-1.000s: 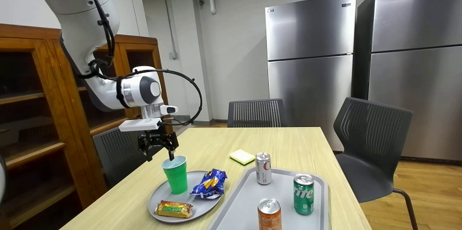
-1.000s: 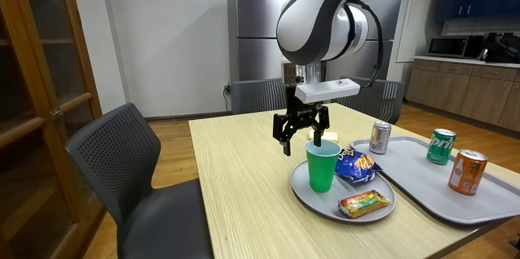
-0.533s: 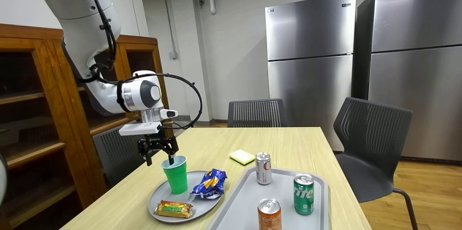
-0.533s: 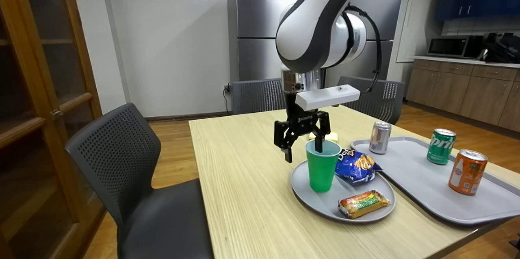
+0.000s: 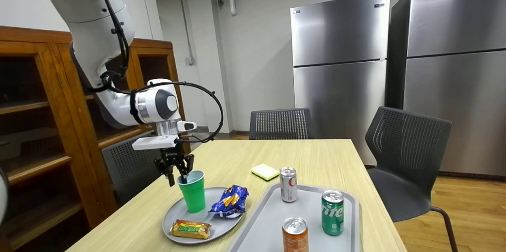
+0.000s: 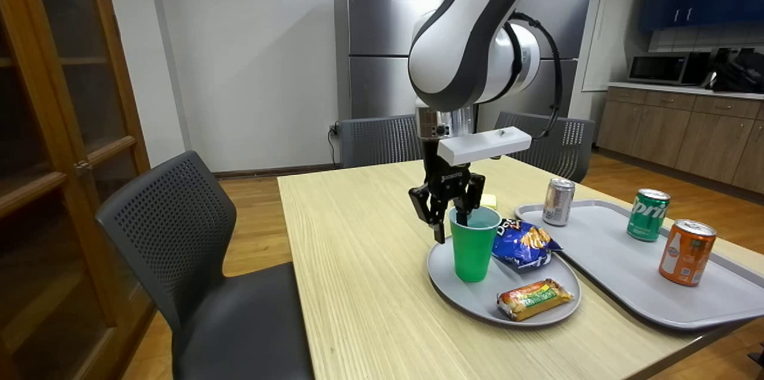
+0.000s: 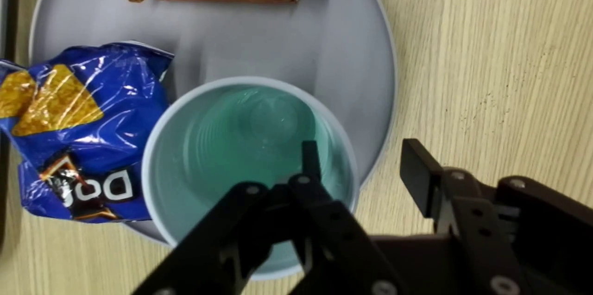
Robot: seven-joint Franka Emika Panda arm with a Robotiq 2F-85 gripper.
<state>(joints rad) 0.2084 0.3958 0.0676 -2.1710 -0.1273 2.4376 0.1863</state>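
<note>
Steel fridges [image 5: 340, 97] stand behind a pale, wood-grained worktop [image 5: 316, 161], with dark chairs [image 5: 407, 149] around it and a brown cabinet [image 5: 73, 117] at the left in both exterior views. On the worktop lies a round grey plate [image 6: 462, 296], and on that stands a green cup [image 6: 471, 255], mouth up, its pale inside showing in the wrist view. Just beside the cup sits a blue bag [image 6: 526, 243], part of it reaching past the plate's rim. A wrapped bar [image 6: 533, 300] lies near the plate's edge, apart from the cup.

Black and pointing down, the hand [image 7: 363, 167] hangs at the cup from a white arm [image 6: 439, 64]. Its fingers [image 7: 419, 179] stand partway apart: one is in the cup's mouth, the other outside, with a stretch of the cup's rim between them. Gaps show on either side of that rim in the wrist view, so the hand has hold of nothing.

Next to the plate is a grey tray [image 6: 621, 266] bearing a silver can [image 6: 558, 202], a green can [image 6: 648, 215] and an orange can [image 6: 687, 253], all upright and apart from one another. A yellow sponge [image 5: 265, 171] lies on the worktop near the silver can, off the tray.
</note>
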